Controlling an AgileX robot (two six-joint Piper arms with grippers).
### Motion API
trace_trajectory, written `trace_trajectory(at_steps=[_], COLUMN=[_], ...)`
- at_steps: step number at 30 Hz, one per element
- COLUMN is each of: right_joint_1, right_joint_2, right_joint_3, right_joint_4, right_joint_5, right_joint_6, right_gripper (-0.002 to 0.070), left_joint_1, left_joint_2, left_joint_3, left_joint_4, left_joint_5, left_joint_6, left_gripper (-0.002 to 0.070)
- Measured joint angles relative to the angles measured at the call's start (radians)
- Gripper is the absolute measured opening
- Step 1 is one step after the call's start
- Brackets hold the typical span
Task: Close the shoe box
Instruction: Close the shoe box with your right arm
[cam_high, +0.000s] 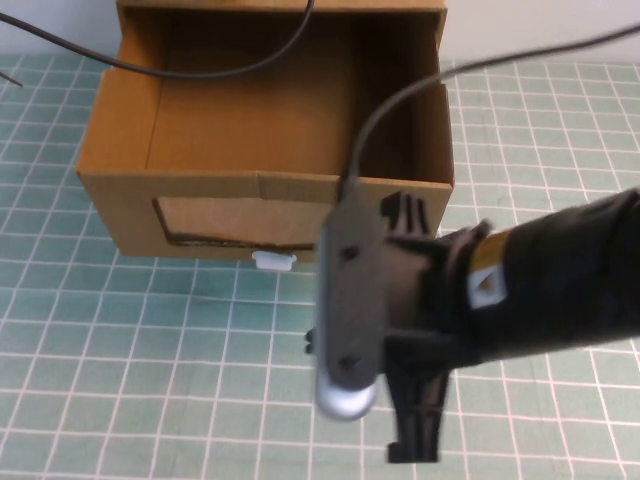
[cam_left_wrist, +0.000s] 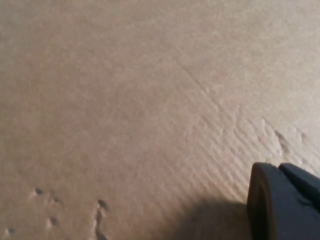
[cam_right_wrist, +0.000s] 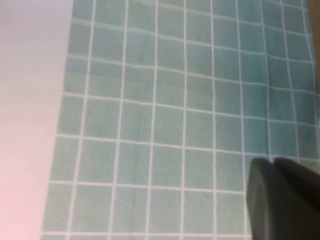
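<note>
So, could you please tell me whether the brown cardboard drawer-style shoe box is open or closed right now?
Open: the brown cardboard shoe box has its drawer pulled out, bare interior visible from above, with the small white pull tab facing forward.

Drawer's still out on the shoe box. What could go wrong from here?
Right arm blocks the shoe box front's right end in the high view; right gripper faces only mat, so pushing may start blind. Left gripper sits tight against cardboard and may snag. Cables drape over the open drawer.
</note>
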Motion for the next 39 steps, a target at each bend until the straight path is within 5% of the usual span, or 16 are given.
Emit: trace_trajectory(at_steps=[4,19,39], right_joint_1=[0.089,0.091,0.065], right_joint_2=[0.058,0.282,0.419], right_joint_3=[0.0,0.0,-0.025], right_joint_4=[-0.157,-0.364,-1.427], right_joint_5=[-0.097,-0.35,-0.363], right_joint_6=[0.157,0.327,1.413], right_gripper=[-0.0014,-0.0014,-0.0014], left_joint_1=[0.0,0.0,0.0], left_joint_2=[0.0,0.0,0.0], left_joint_3=[0.0,-0.001,-0.002], left_joint_4=[0.0,0.002,0.003], left_joint_5=[0.002,0.009,0.012], left_joint_6=[0.0,0.0,-0.001], left_gripper=[-0.0005,-0.0005,-0.0005])
